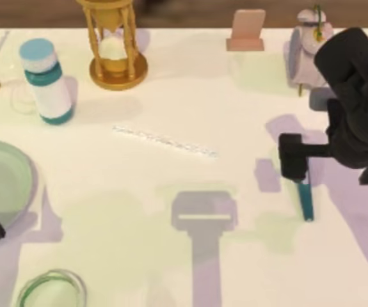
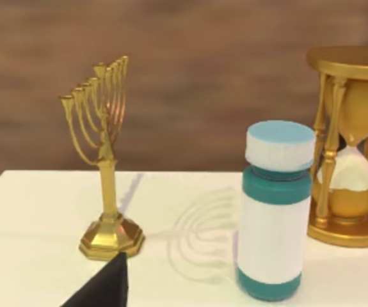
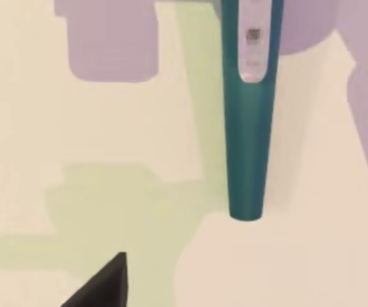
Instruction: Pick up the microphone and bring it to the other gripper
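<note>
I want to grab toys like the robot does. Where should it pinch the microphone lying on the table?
Probably on the slim teal handle of the microphone, coming straight down from above. It lies flat on the table, and the handle is narrow enough to fit between the right pincer fingers hovering over its head end.

Black right arm (image 1: 356, 109), pointed black jaws

No readable text anywhere; the faint printed line across the desk (image 1: 164, 142) is too blurred to make out.
</note>
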You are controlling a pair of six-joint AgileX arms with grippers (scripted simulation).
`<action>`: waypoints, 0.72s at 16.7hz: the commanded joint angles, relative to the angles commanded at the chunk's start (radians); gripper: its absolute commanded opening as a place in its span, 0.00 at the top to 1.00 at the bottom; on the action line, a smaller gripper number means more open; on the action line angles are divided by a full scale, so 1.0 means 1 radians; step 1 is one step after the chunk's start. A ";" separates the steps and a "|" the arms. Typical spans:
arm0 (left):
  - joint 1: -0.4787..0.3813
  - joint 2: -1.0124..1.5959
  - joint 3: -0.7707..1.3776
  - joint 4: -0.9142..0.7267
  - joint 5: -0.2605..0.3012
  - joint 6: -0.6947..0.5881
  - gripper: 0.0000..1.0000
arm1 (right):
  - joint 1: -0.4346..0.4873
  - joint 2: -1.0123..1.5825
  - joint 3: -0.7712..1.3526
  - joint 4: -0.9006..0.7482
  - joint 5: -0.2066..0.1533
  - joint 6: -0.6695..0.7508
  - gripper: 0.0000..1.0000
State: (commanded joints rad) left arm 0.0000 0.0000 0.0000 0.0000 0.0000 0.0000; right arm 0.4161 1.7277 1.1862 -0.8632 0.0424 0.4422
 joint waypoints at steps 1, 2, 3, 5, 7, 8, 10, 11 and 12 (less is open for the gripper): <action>0.000 0.000 0.000 0.000 0.000 0.000 0.00 | 0.011 0.043 0.033 -0.020 0.001 0.012 0.00; 0.000 0.000 0.000 0.000 0.000 0.000 0.00 | 0.020 0.077 0.060 -0.036 0.002 0.021 0.00; 0.000 0.000 0.000 0.000 0.000 0.000 0.00 | 0.026 0.102 0.080 -0.047 0.003 0.027 0.00; 0.000 0.000 0.000 0.000 0.000 0.000 0.00 | 0.031 0.121 0.095 -0.055 0.003 0.032 0.00; 0.000 0.000 0.000 0.000 0.000 0.000 0.00 | 0.031 0.121 0.095 -0.055 0.003 0.032 0.00; 0.000 0.000 0.000 0.000 0.000 0.000 0.00 | 0.031 0.121 0.095 -0.055 0.003 0.032 0.00; 0.000 0.000 0.000 0.000 0.000 0.000 0.00 | 0.026 0.120 0.091 -0.050 0.003 0.031 0.00; 0.000 0.000 0.000 0.000 0.000 0.000 0.00 | 0.027 0.129 0.084 -0.037 0.003 0.030 0.00; 0.000 0.000 0.000 0.000 0.000 0.000 0.00 | 0.027 0.144 0.074 -0.014 0.003 0.029 0.00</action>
State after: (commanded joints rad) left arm 0.0000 0.0000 0.0000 0.0000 0.0000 0.0000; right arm 0.4428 1.8715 1.2606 -0.8770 0.0455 0.4709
